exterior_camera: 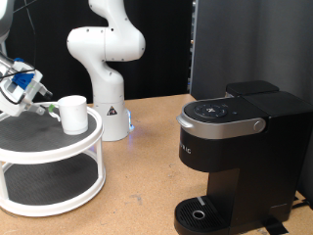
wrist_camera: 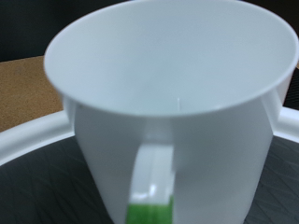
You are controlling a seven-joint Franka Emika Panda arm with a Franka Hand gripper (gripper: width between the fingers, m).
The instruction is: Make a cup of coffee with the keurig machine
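I'm at the cup (exterior_camera: 72, 113), upper left on the rack (exterior_camera: 49, 147); gripper (exterior_camera: 44, 106) beside its handle (wrist_camera: 151, 187). Finger state I cannot tell. I'd centre on the handle.

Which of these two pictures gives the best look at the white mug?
The wrist view: the cup fills the frame, showing its open mouth, its inside and its handle. The exterior view shows it small, upright on a round white tiered stand, beside the gripper.

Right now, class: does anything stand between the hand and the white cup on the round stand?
Nothing visible does. The hand sits beside the cup on the white round stand; the wrist view shows the cup's handle directly ahead, unobstructed.
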